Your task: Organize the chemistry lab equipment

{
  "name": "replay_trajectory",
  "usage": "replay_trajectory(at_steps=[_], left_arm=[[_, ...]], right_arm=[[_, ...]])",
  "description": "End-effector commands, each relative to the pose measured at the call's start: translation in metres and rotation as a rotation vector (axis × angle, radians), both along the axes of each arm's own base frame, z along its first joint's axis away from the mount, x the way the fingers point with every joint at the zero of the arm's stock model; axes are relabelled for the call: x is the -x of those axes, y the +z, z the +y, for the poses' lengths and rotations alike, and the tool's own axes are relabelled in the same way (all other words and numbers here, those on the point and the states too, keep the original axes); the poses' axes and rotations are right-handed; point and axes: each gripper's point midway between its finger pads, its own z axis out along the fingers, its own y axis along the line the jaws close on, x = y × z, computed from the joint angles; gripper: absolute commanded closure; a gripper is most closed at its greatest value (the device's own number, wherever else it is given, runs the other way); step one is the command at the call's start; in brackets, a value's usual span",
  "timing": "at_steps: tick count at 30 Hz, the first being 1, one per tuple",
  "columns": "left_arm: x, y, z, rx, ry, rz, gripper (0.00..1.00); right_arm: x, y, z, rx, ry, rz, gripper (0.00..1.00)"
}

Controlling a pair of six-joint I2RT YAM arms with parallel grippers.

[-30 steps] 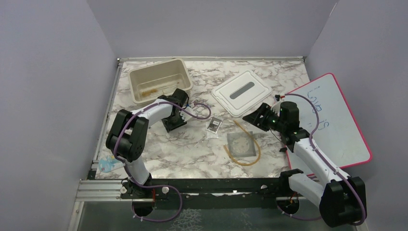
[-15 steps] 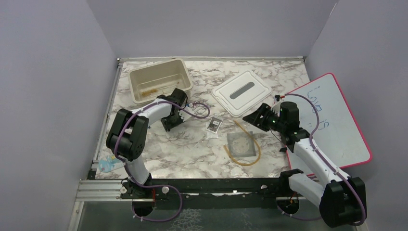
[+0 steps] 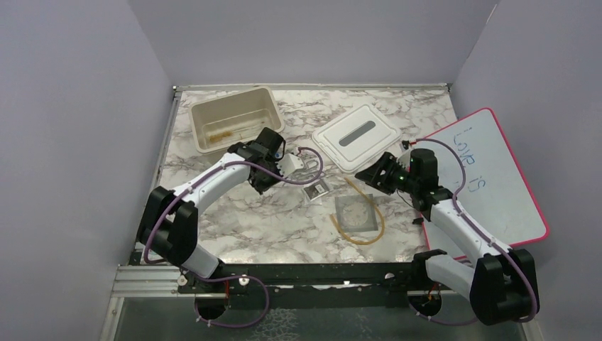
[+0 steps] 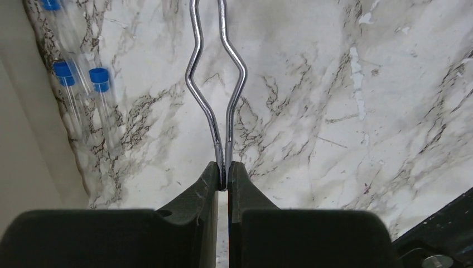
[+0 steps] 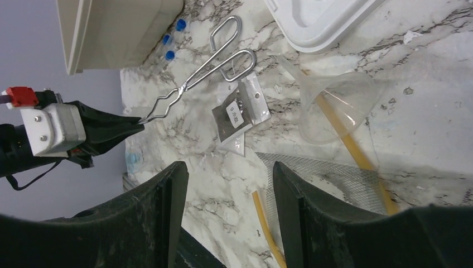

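Near the bin (image 3: 241,114), left gripper (image 4: 225,167) grips the tongs (image 4: 222,153) by their tips.
Tongs point to the right; right gripper (image 5: 228,167) sits open, empty.

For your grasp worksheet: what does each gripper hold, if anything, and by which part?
The left gripper pinches the shiny metal tongs at their tips, finger loops pointing away. The right gripper is open and empty.

metal tongs (image 4: 222,155) — polished steel wire | tabletop (image 4: 334,111) — glossy marble-look | funnel (image 5: 357,92) — clear plastic | wire gauze (image 5: 334,173) — grey mesh
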Motion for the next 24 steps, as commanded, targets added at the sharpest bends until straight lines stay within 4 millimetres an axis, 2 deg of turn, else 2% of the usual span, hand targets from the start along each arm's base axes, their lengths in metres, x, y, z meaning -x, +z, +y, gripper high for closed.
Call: replay_trajectory(at_steps=[1,6,11,16,24], left_arm=[[-0.010,0.021,-0.022,0.119,0.076,-0.041,1.00],[-0.011,0.028,-0.028,0.151,0.172,-0.081,1.00],[-0.002,0.036,-0.033,0.251,0.269,-0.100,1.00],[0.008,0.035,-0.038,0.325,0.361,-0.070,1.00],[0.011,0.049,-0.054,0.448,0.449,-0.033,1.00]], right_arm=[[-0.002,0.012,0.016,-0.071,0.054,-0.033,0.38],[-0.006,0.017,0.022,-0.064,0.045,-0.045,0.38],[-0.009,0.010,0.040,-0.055,0.030,-0.003,0.38],[-0.014,-0.001,0.078,-0.082,0.000,0.082,0.37],[-0.040,-0.008,0.146,-0.170,-0.062,0.206,0.34]])
